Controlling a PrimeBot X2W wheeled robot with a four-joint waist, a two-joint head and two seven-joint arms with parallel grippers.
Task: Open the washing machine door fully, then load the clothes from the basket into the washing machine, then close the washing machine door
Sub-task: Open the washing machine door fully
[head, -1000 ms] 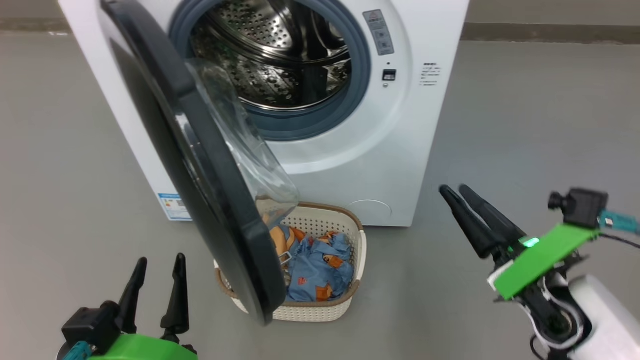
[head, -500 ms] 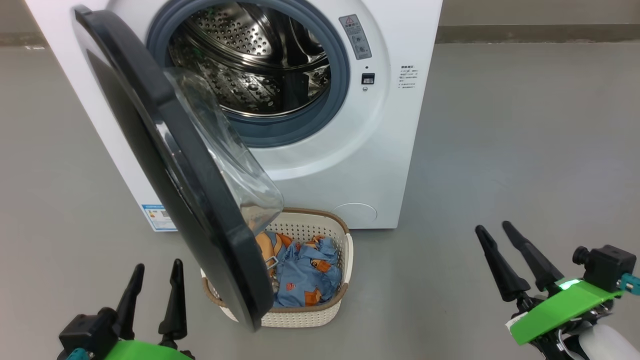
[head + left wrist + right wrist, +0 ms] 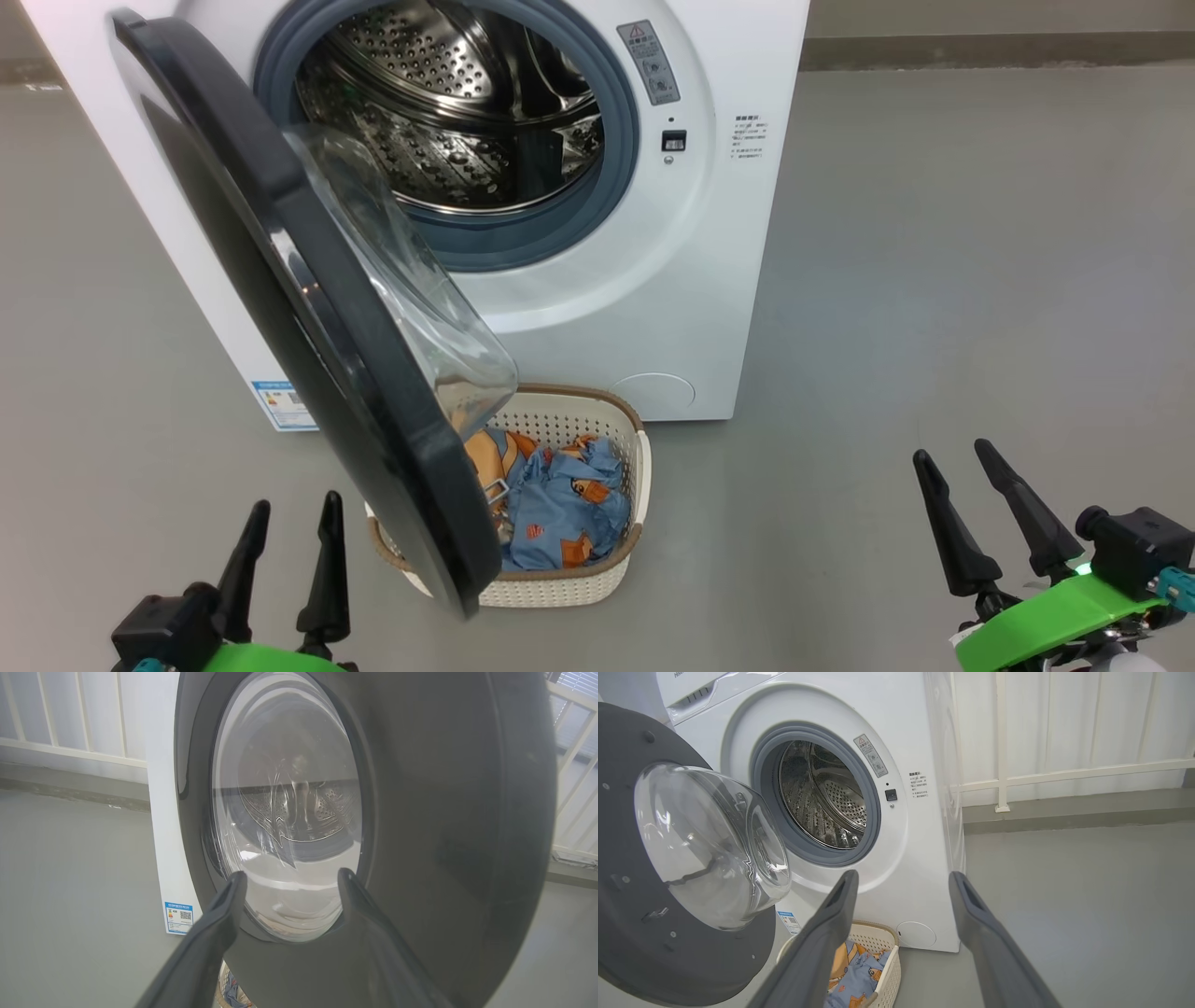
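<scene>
Both the left claw and the right claw gape empty, the glossy black washing machine door with bulging glass just ahead of the left one, blue label unreadable.

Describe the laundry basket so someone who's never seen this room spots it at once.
Start at the big white washing machine with its round black door swung open. On the grey floor in front of it, partly behind the door's lower edge, sits the basket. It is cream with perforated sides and a brown rim, holding crumpled blue clothes with orange prints.
</scene>
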